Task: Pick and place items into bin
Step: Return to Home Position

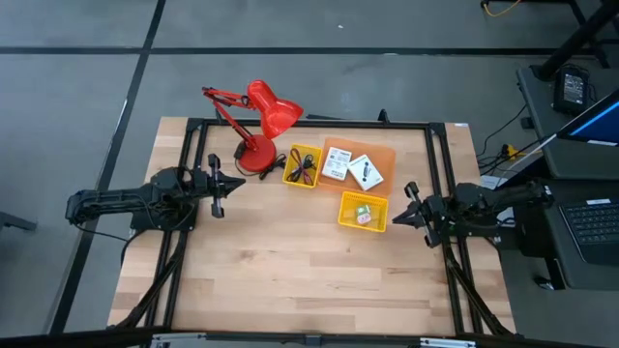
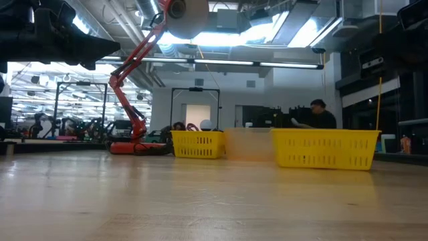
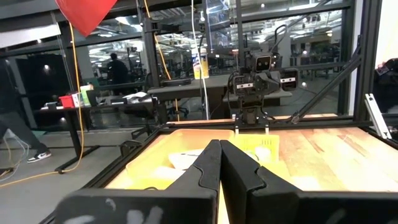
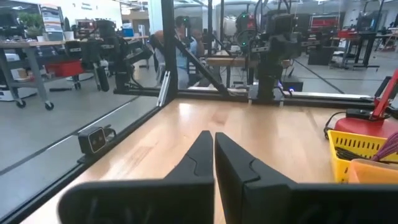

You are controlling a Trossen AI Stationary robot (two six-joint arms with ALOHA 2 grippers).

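Two white cards with black marks (image 1: 350,166) lie flat in an orange tray (image 1: 387,155). A black cable and a maroon cord (image 1: 304,169) sit tangled in a small yellow bin (image 1: 289,155) beside the lamp. Tiny green and pink blocks (image 1: 363,215) lie in a second yellow bin (image 1: 344,220) nearer the table's near edge. The bluish-grey tool does not show. My left gripper (image 1: 218,184) hovers shut at the table's left side, pointing right. My right gripper (image 1: 410,207) hovers shut at the right side, just right of the block bin, pointing left.
A red desk lamp (image 1: 263,121) stands at the far left of the bins, its base (image 1: 254,155) beside the cable bin. A black frame (image 1: 319,124) borders the tabletop. Bare wood (image 1: 309,280) stretches across the near half of the table. People stand in the room behind.
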